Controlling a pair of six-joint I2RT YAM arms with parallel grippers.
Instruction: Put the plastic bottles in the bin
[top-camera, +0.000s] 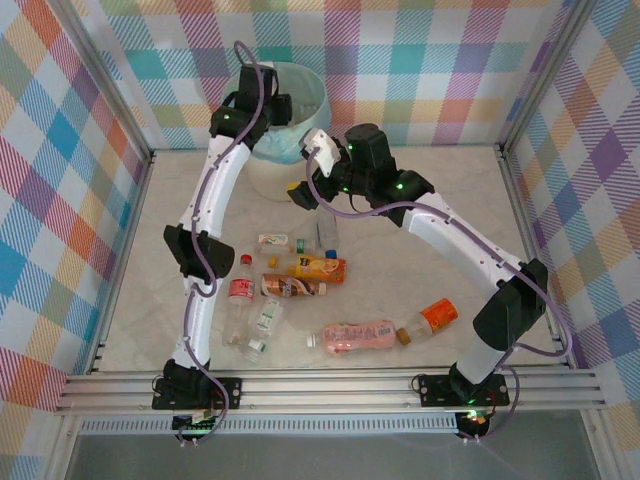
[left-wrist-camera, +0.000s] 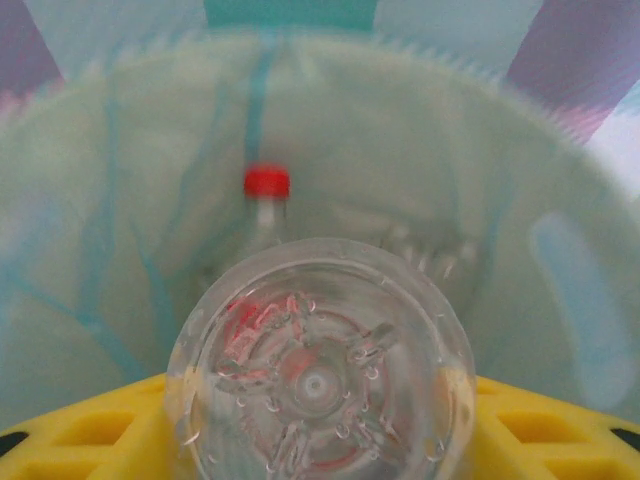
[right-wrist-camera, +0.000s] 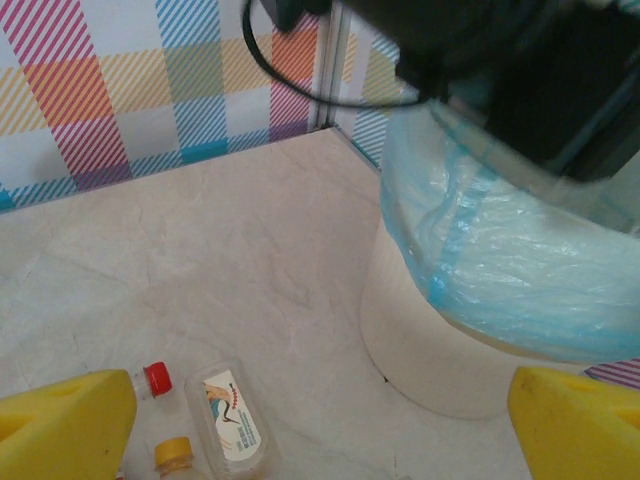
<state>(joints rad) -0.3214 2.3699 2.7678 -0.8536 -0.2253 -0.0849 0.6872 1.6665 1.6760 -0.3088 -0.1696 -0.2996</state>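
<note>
Hanging over the bin (top-camera: 316, 98), the left gripper (left-wrist-camera: 320, 405) is closed on a clear bottle (left-wrist-camera: 318, 370), whose ribbed base faces the wrist camera between the two yellow fingers (left-wrist-camera: 90, 435). That bottle sits inside the mouth of the bin, with the light teal bag (left-wrist-camera: 480, 200) all around it. Beyond it a red cap (left-wrist-camera: 267, 182) on a clear neck shows against the bag; I cannot tell whether that one lies at the bottom or leans on the wall. The right gripper (right-wrist-camera: 320, 425) is spread wide with nothing between its fingers, hovering above the surface (right-wrist-camera: 200, 250) near the bin's cream wall, on its near side in the top view. Below it lie a red-capped bottle (right-wrist-camera: 155, 380), a white-labelled bottle (right-wrist-camera: 232, 418) and an orange cap (right-wrist-camera: 173, 455). The other plastic bottles lie loose on the surface between the arms, apart from the bin: an orange-labelled bottle (top-camera: 318, 268), a brown-labelled bottle (top-camera: 292, 287) just beside it, a red-labelled bottle (top-camera: 240, 290) near the left arm (top-camera: 215, 190), and, nearer the front edge, a pink bottle (top-camera: 355, 335) with another orange bottle (top-camera: 432, 318) close to its right.
</note>
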